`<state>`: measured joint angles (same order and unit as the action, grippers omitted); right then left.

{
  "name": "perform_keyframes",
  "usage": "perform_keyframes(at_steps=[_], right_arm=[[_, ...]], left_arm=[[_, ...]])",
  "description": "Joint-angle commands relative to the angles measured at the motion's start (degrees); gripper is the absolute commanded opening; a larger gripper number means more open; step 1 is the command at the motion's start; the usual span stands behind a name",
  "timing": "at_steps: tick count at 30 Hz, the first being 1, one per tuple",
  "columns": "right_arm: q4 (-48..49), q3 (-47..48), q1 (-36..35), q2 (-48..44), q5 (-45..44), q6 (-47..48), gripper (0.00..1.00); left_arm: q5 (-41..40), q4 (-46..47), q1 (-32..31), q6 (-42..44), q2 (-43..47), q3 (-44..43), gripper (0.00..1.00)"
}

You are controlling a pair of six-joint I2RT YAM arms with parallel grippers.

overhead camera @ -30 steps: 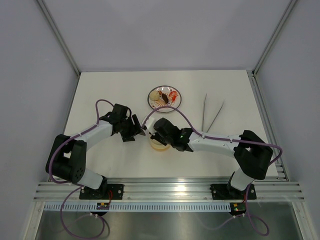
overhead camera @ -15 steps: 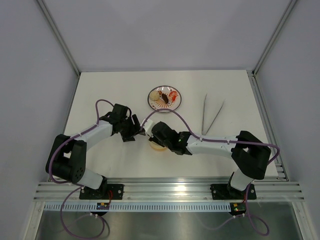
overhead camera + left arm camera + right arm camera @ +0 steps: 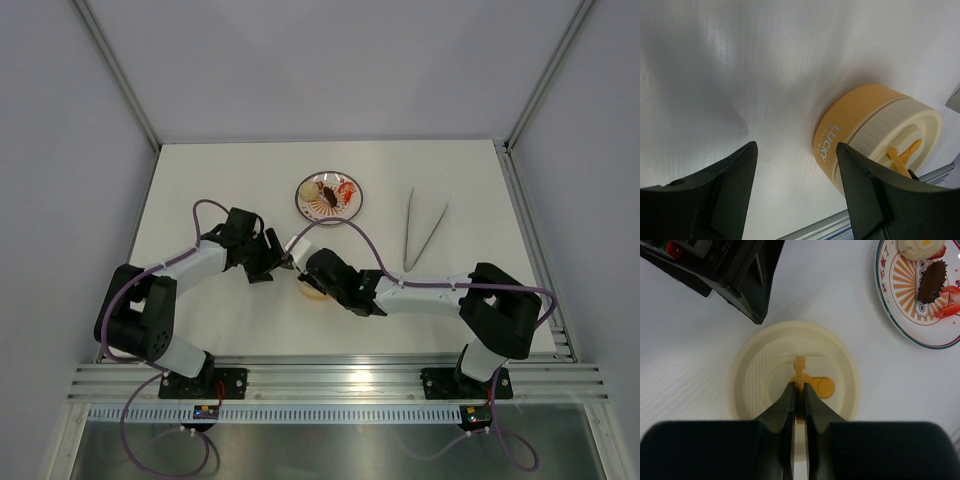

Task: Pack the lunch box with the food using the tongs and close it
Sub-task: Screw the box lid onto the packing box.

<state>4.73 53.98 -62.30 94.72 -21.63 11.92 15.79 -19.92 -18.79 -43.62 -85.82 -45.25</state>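
The lunch box [image 3: 312,291] stands on the table with its cream ribbed lid [image 3: 765,365] on top. Its orange-yellow wall [image 3: 850,120] reads LUCKY. My right gripper [image 3: 799,390] comes down from above and is shut on the lid's thin yellow handle tab [image 3: 800,367]. My left gripper [image 3: 796,150] is open just left of the box, whose wall sits beside and behind the right finger [image 3: 865,190]. The food [image 3: 932,280], brown, red and cream pieces, lies on the patterned plate [image 3: 312,203]. The silver tongs [image 3: 420,232] lie untouched to the right.
The plate [image 3: 900,305] sits just beyond the lunch box, close to the right wrist. The left gripper's black body [image 3: 747,295] is near the lid's far left edge. Bare white table lies to the left and along the front edge.
The right arm's wrist has shifted slightly left over the lunch box, still gripping the lid's handle. The left arm has hardly moved.
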Motion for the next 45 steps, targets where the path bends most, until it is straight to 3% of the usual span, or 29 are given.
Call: perform_keyframes(at_steps=[1, 10, 17, 24, 37, 43, 45], right_arm=[[4.9, -1.9, -0.5, 1.3, -2.6, -3.7, 0.00], [5.6, -2.0, -0.9, 3.5, -4.6, -5.6, 0.00], [-2.4, 3.2, -1.0, 8.3, -7.1, -9.2, 0.00], [0.2, 2.3, -1.4, 8.2, -12.7, -14.9, 0.00], [-0.1, 2.1, -1.5, 8.7, -10.1, -15.2, 0.00], [1.9, -1.7, -1.4, 5.1, -1.3, -12.3, 0.00], [3.0, -3.0, -1.4, 4.1, 1.3, -10.6, 0.00]], left_arm=[[2.0, 2.6, 0.2, -0.8, -0.5, 0.4, 0.67], [1.8, 2.8, 0.2, -0.8, -1.1, 0.6, 0.68], [1.4, 2.2, 0.3, -0.7, -0.9, 0.0, 0.67], [-0.3, 0.8, 0.3, -0.4, 0.3, -0.5, 0.67], [-2.8, 4.0, 0.9, -2.6, -4.0, -3.1, 0.67], [-4.2, 4.3, 3.2, -3.6, -5.3, -6.9, 0.50], [-3.7, 4.1, 3.2, -3.7, -7.0, -8.3, 0.32]])
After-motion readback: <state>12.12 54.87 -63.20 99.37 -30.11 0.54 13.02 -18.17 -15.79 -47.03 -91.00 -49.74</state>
